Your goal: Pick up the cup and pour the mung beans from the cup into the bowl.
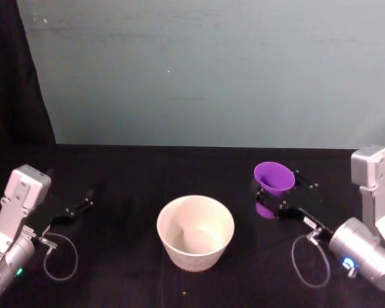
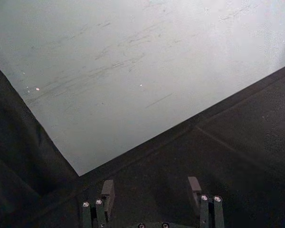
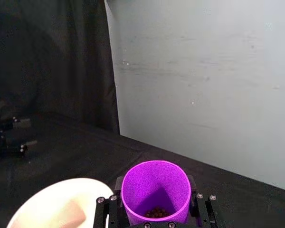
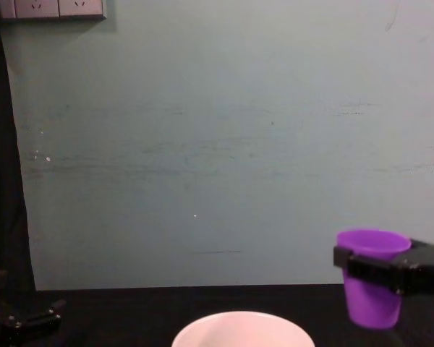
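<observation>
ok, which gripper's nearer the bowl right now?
Right. The right gripper, shut on the purple cup, is just right of the bowl; the left gripper sits open, farther off on its left.

One cup, one bowl, two grippers, one table.
There is a single small purple plastic cup (image 1: 273, 176) on the right, a single wide pale pinkish-white round bowl (image 1: 196, 232) at the centre, and one black-covered table (image 1: 128, 173). The left gripper (image 2: 151, 184) and right gripper (image 1: 274, 190) each have two fingers. One small heap of dark mung beans (image 3: 156, 212) is too clustered to count.
</observation>
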{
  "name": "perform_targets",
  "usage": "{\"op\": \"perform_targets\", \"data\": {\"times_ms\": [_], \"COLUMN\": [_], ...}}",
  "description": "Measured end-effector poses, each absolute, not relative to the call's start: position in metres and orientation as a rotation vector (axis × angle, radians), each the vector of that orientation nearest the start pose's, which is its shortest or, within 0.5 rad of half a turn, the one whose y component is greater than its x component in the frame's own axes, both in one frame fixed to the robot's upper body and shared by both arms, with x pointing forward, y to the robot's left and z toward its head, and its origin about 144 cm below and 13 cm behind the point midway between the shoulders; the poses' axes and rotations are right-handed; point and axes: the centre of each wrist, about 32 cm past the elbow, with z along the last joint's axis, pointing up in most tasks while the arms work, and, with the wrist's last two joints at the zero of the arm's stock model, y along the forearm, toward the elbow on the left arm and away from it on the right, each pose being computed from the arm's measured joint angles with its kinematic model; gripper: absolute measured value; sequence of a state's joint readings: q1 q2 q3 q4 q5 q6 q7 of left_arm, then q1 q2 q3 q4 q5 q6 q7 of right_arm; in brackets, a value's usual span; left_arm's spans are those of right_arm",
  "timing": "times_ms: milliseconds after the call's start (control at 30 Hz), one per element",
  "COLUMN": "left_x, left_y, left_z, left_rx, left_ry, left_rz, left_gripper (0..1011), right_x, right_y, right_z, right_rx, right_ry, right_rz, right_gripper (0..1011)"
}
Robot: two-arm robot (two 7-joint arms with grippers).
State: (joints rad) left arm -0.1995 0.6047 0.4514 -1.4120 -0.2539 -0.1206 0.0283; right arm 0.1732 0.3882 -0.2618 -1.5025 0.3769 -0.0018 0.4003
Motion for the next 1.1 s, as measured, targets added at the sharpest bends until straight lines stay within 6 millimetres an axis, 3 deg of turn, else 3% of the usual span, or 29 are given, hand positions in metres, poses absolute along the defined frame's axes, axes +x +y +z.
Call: {"op": "perform_targets", "data": {"times_ms": [533,1100], "left_x": [0.489,0.489], "left_y": [0.310,0.310], "left_z": [1.140,1.140], "left_rx": [0.304,0.304], "left_ry": [-0.285,-0.285], "left_rz": [1.248,1.248], "left_gripper": [1003,1003], "right_x": [0.492,0.492], "right_y": [-0.280,-0.281], "right_z": [1.227,1.233], "right_rx": [-0.017,-0.010], "right_ry": [-0.045,-0.044], "right_rz": [-0.990,-0.989], "right_gripper": [747,747]}}
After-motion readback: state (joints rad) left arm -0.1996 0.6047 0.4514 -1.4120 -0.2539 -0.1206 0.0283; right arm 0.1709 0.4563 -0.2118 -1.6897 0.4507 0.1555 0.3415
